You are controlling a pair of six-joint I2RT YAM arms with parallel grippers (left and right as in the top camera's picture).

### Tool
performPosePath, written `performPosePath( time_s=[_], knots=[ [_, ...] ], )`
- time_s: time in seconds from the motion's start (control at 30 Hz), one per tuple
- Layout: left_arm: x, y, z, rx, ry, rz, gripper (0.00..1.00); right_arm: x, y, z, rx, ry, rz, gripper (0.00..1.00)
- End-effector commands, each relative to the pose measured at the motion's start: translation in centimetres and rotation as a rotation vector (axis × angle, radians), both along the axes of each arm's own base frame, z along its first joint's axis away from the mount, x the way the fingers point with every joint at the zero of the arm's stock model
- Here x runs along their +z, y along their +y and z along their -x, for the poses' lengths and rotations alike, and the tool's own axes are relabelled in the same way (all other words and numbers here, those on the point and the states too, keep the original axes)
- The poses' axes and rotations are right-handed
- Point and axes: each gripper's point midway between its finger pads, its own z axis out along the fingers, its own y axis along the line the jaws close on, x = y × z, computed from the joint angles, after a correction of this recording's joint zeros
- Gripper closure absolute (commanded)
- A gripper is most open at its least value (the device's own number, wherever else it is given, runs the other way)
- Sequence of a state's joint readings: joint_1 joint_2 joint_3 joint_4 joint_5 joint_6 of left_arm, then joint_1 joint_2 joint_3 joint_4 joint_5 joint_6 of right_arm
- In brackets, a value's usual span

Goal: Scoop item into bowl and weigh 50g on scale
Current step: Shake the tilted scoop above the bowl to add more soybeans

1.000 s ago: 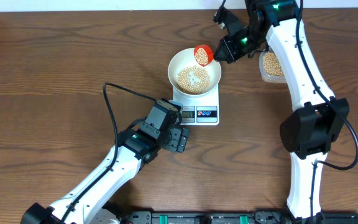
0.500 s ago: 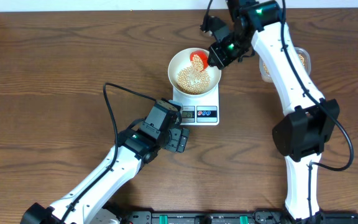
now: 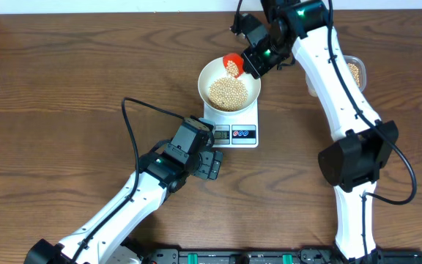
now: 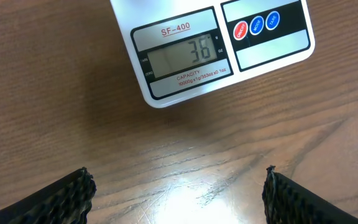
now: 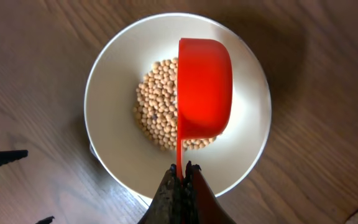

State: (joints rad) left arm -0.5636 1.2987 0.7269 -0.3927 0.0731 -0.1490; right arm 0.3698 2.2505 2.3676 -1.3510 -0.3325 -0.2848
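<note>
beans (image 5: 157, 118) lie heaped in the bowl (image 5: 114, 130), straight ahead of my right gripper (image 5: 182, 171) and beneath the red scoop (image 5: 204, 87) it holds. my right fingers are pinched tight on the scoop's thin handle. the cup is tipped on its side over the bowl, mouth turned to the left of my fingertips, and the overhead view shows many beans in it. the bowl sits on the scale (image 4: 260, 53), whose display (image 4: 182, 56) reads 36, just ahead of my left gripper (image 4: 177, 186). my left fingers are spread wide and hold nothing, low over the table (image 4: 55, 93), just short of the scale's front edge. one red and two blue buttons (image 4: 255, 25) sit ahead and to the right of them. a tub (image 3: 354, 73) with more beans is partly hidden by my right arm, on the far side of it from the bowl.
</note>
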Motion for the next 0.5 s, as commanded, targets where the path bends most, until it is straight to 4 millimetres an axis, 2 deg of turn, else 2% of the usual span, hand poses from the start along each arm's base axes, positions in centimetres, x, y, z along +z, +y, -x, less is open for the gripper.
performPosePath(
  time_s=[0.0,0.2,0.47],
  knots=[
    [0.3,0.2,-0.1,-0.002,-0.012,-0.004,0.11,2.8,0.9,0.7,0.036,-0.037,-0.063,0.99],
    [0.3,0.2,-0.1,-0.002,-0.012,-0.004,0.11,3.6,1.4,1.6,0.056,0.027,-0.177,0.99],
    [0.3,0.2,-0.1,-0.002,-0.012,-0.004,0.11,4.5,0.2,1.5,0.034,0.079,-0.278,0.99]
  ],
)
